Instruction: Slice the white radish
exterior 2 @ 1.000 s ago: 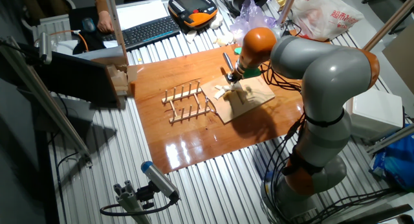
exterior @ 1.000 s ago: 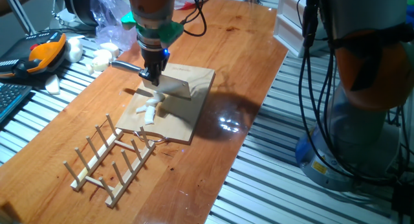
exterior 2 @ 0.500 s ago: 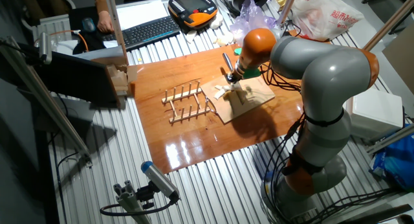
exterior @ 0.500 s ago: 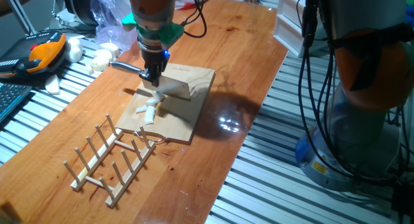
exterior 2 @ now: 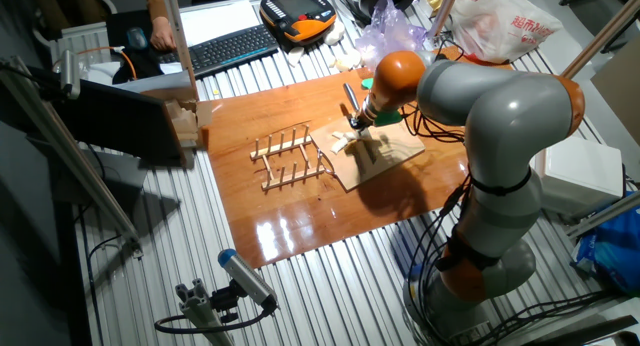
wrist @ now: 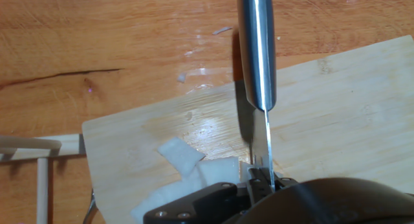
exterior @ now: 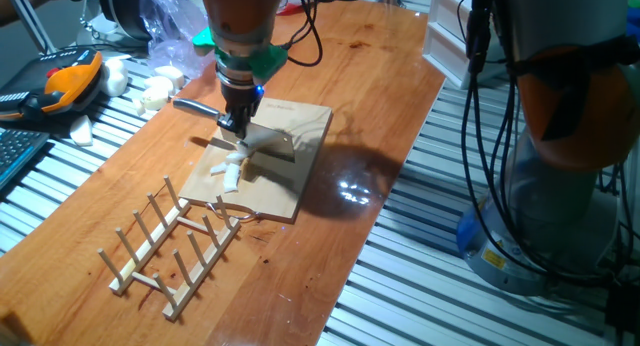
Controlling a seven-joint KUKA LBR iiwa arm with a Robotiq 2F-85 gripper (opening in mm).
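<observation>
While unclear, several white radish (exterior: 229, 169) slivers

Directly beneath the hand (exterior: 236, 124) the cutting board (exterior: 300, 171) is occupied by pale pieces of the white radish (exterior: 230, 168) and by the knife (exterior: 265, 138), whose blade is seen on edge in the hand view. Just beyond the board's near edge, the wooden rack (exterior: 170, 241) with its upright pegs blocks low passage. Past the hand on the far side, white lumps (exterior: 155, 89) and a plastic bag (exterior: 170, 36) crowd the counter (exterior: 370, 96) edge. Bare wood is left toward the robot's base.
</observation>
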